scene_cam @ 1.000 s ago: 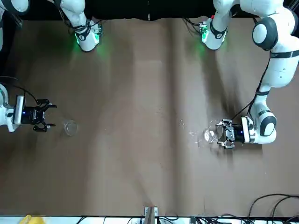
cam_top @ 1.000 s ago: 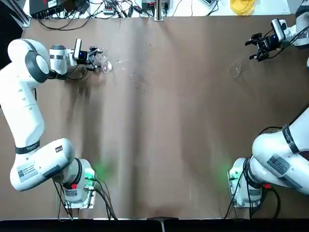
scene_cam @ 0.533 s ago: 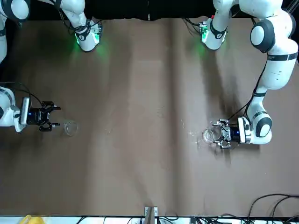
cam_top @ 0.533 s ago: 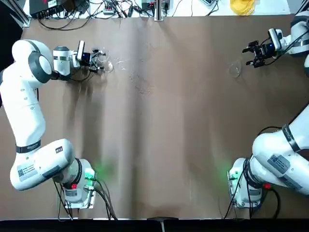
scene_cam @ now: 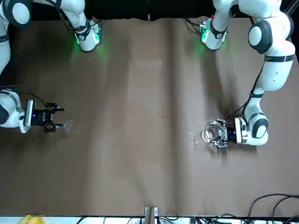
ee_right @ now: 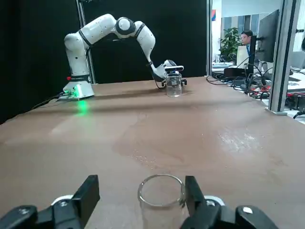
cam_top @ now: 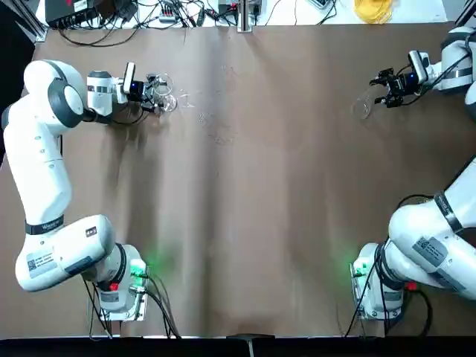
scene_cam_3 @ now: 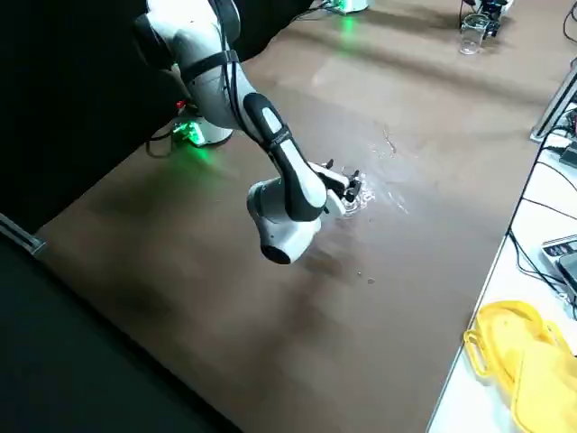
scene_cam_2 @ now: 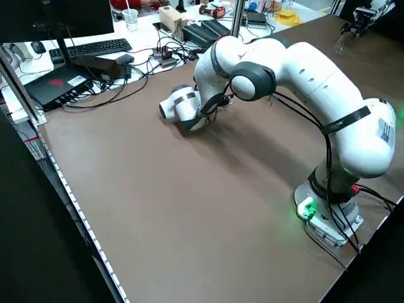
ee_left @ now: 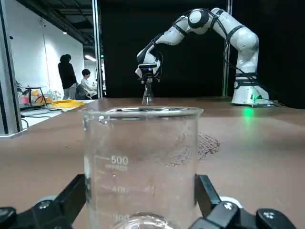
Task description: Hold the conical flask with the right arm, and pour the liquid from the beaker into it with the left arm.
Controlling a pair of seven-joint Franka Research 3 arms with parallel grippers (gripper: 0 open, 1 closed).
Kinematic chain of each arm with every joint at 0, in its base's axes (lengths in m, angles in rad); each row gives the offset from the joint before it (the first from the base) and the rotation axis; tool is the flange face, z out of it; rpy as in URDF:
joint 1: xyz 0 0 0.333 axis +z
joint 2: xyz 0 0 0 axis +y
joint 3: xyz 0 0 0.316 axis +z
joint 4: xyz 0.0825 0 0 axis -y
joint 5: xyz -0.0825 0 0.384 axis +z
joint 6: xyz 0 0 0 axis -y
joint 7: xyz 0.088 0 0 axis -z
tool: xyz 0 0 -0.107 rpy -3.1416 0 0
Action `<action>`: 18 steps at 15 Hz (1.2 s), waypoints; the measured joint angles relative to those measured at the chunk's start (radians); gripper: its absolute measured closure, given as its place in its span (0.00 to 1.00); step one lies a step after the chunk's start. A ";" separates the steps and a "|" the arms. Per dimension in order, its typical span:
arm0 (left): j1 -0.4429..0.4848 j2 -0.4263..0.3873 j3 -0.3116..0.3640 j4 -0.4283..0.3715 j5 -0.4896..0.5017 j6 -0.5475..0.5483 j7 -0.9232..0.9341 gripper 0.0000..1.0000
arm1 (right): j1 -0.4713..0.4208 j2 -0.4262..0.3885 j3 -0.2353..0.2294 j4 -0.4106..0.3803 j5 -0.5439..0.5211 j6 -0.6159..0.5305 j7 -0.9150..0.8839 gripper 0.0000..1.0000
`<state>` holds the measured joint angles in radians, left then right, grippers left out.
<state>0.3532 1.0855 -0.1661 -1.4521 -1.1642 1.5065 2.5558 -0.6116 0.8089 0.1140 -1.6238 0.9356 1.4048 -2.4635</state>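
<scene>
Both pincers have edged toward their vessels since the earlier frame. Left pincer: wide, its fingers on either side of the beaker, which stands on the desk; whether it grips, I cannot tell. Right pincer: open, with the conical flask between its fingers, nearer one. Contents, if any, are unclear.
</scene>
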 joint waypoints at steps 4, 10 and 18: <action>-0.004 0.000 0.000 0.000 -0.002 -0.002 0.000 0.03 | 0.000 0.009 0.003 0.003 0.002 0.000 -0.002 0.26; -0.003 0.001 0.003 0.000 -0.017 0.000 -0.001 0.03 | 0.001 0.014 0.004 0.003 0.002 0.002 -0.004 0.39; 0.002 0.004 0.005 0.007 -0.089 0.002 -0.071 0.03 | 0.001 0.021 0.004 0.021 0.003 0.049 -0.007 0.55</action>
<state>0.3556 1.0897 -0.1613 -1.4450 -1.2533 1.5088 2.4850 -0.6109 0.8295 0.1179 -1.6026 0.9387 1.4539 -2.4703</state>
